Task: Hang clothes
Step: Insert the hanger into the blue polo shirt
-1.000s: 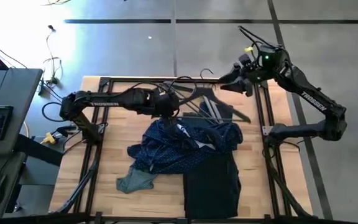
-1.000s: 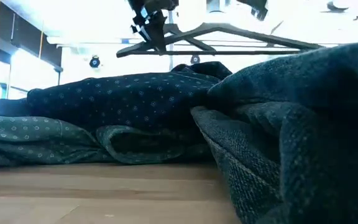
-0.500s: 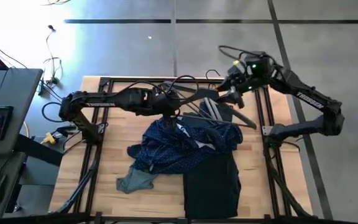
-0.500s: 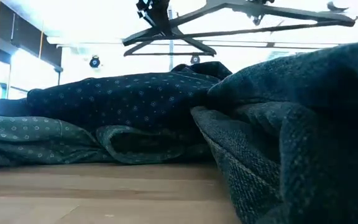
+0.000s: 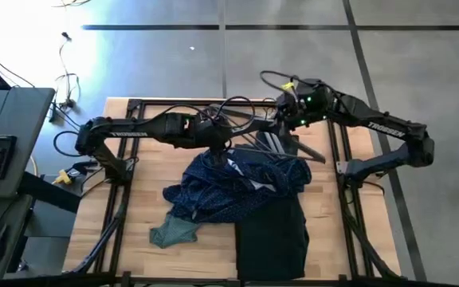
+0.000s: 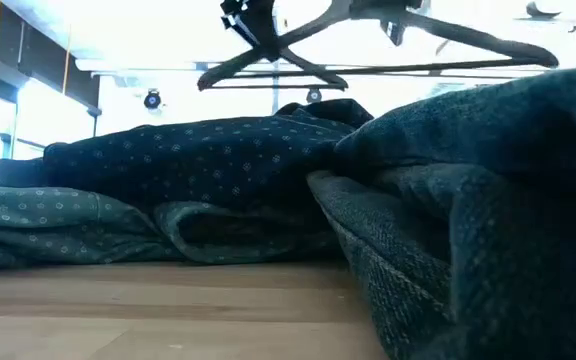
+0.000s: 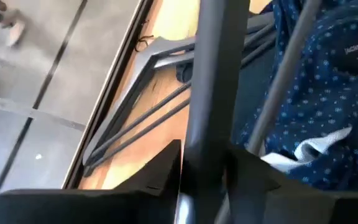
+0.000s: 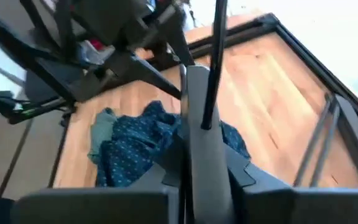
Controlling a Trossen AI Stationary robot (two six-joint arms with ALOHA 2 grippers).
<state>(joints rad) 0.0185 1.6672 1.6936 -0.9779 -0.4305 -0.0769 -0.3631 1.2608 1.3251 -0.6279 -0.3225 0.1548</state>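
above three heaped garments point(image 5: 237, 191), both grippers' fingers (left point(image 5: 213, 135), right point(image 5: 281, 123)) clamp one hanger point(image 6: 368, 40).

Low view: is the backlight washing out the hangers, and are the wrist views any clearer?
Low view: bright room behind leaves the hangers as dark silhouettes; black garment looms large. Left wrist view: the hanger bar up close is blurred; navy dotted shirt is readable. Right wrist view: glare at one corner.

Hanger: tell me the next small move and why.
Probably lower the hanger toward the navy dotted shirt. Both the left gripper and right gripper grip it above the heap, and no garment is on it yet: shirt, teal shirt and black trousers lie on the table.
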